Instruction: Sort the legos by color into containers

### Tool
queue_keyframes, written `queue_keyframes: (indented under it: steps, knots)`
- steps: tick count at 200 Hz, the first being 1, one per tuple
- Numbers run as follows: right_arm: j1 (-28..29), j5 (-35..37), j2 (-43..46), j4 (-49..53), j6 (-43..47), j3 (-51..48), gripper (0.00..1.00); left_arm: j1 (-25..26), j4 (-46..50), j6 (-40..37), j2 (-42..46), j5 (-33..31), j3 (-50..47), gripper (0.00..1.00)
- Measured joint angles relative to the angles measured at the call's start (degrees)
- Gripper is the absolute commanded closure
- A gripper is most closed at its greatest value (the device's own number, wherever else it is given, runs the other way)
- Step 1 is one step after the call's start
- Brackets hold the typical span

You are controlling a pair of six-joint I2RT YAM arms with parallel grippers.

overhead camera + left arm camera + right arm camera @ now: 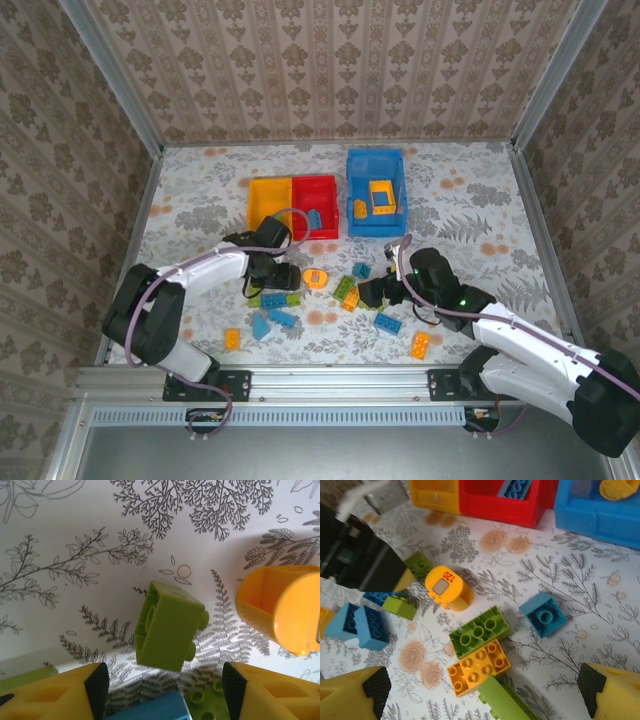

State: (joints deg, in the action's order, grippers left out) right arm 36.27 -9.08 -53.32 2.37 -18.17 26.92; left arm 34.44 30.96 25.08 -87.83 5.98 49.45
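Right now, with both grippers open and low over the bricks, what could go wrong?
1. The left gripper is open before a light green brick lying on its side; the brick may twist or slip when the gripper closes.
2. Under the open right gripper, an orange brick touches a green brick; closing could take both colours.
3. The two grippers are close together, so the arms might collide.

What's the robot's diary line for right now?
left gripper: open, green brick just ahead | right gripper: open above loose bricks | red bin: a blue brick | blue bin: yellow frame brick
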Motion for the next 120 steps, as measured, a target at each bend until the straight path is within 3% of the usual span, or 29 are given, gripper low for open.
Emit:
queue_keyframes:
  steps: [18,65,120]
  knots:
    - [0.0,-1.0,0.0,0.0,0.0,1.0,0.05,0.0,0.1,-1.3,-2.2,0.0,1.6,0.43]
    - [0.5,-3.3,-2.6,-0.5,-0.2,2.8,0.06,0.0,-1.0,-4.0,-6.9,-0.2,4.3,0.76]
    - [1.9,-3.3,-6.0,-2.5,0.7,7.0,0.05,-0.4,3.8,-4.3,-2.3,-5.0,7.6,0.83]
